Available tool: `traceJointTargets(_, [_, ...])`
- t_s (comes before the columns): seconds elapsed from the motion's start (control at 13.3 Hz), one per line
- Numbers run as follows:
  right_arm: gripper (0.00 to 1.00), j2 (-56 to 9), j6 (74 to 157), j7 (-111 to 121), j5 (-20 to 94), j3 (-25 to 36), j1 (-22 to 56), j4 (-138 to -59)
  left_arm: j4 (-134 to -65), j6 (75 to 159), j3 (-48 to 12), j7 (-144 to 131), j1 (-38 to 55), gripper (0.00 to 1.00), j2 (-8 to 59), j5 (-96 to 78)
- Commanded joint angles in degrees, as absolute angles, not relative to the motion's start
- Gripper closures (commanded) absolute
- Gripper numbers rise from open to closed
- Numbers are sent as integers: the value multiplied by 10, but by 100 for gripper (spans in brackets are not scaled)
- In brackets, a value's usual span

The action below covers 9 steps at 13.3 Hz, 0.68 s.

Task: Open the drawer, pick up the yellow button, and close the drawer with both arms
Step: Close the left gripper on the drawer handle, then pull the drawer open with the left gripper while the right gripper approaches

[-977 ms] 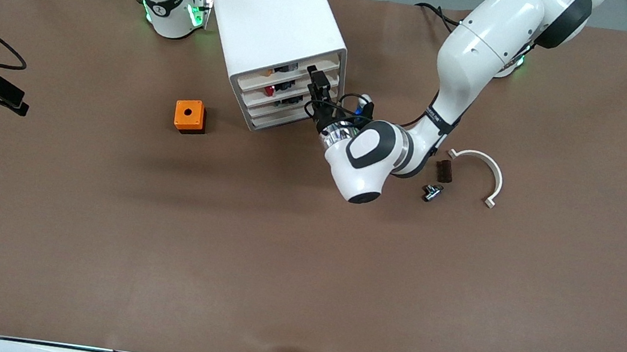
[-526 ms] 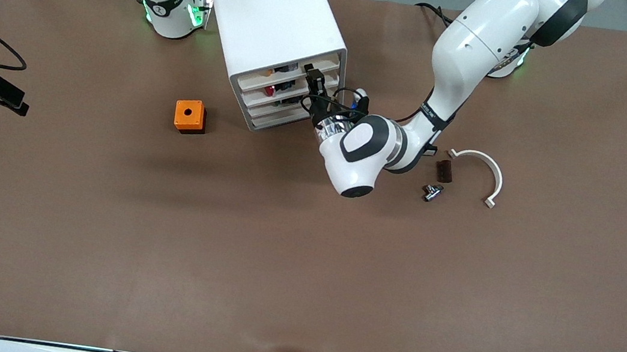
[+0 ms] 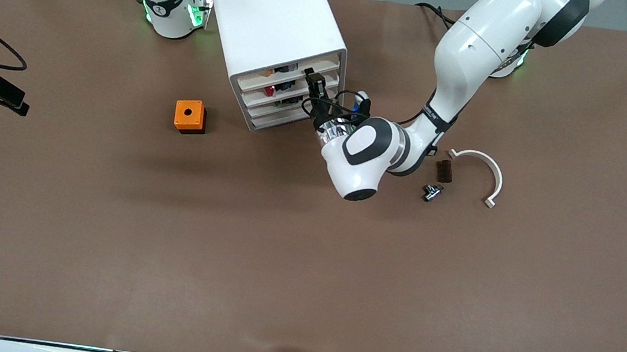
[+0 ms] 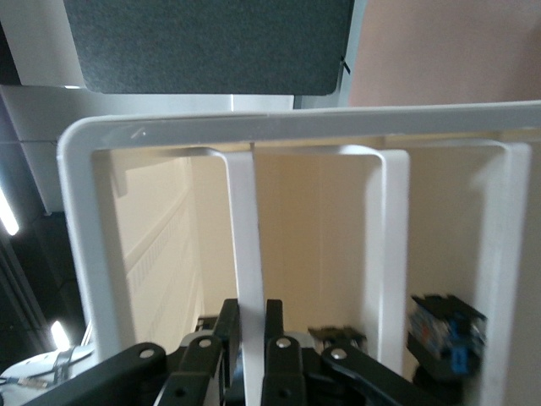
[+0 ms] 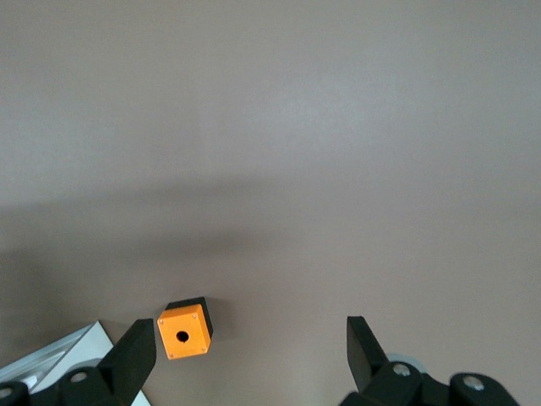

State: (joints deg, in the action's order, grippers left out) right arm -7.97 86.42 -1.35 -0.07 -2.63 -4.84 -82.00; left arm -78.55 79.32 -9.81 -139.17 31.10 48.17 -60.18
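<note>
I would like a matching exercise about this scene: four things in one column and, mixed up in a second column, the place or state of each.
Things:
1. left hand
2. right hand
3. orange cube
4. white curved piece

Places or states:
A. open, in the air over the table
B. lying on the table beside a small dark block, toward the left arm's end
C. shut on the front edge of the top drawer
D. standing on the table beside the cabinet, toward the right arm's end

Pairs: 1-C, 2-A, 3-D, 4-B
</note>
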Motion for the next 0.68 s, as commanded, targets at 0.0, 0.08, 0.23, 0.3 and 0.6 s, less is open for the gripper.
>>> traceJointTargets(0.0, [0,-80,848,-19,6,-26,-43,-826,-762,787,-84,-1390,277,83,480,-606])
traceJointTargets(0.08, [0,-79,848,-45,6,-26,-34,-826,-759,787,-84,-1383,262,83,479,-607])
traceJointTargets(0.23, [0,-79,825,-193,11,-28,-11,-825,-757,787,-84,-1375,257,83,479,-609])
traceJointTargets(0.3, [0,-79,818,-259,14,-28,3,-824,-755,787,-84,-1375,260,83,479,-609])
traceJointTargets(0.6, [0,-77,813,-292,19,-27,14,-824,-758,787,-91,-1383,273,81,479,-608])
